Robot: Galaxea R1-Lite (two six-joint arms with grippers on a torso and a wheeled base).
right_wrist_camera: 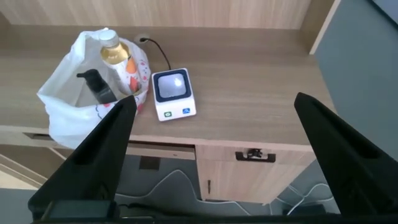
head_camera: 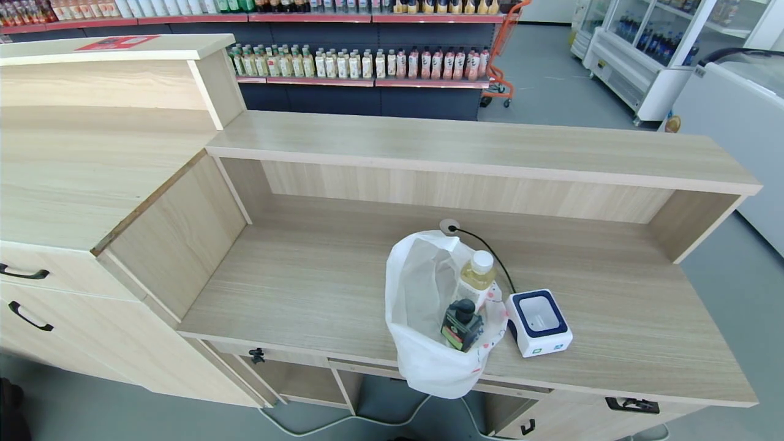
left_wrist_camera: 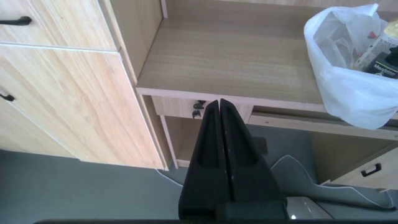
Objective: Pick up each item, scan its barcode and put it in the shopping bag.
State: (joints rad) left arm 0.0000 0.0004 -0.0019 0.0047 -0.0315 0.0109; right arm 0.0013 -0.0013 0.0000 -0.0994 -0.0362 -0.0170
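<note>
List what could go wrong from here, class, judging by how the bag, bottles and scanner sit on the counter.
1. The shopping bag sags over the counter's front edge. With two bottles inside, it might slide off or tip.
2. The pale bottle stands against the bag's side nearest the scanner. A nudge could topple it onto the scanner.
3. The scanner's cable runs just behind the bag, so an arm reaching there may snag it.
</note>
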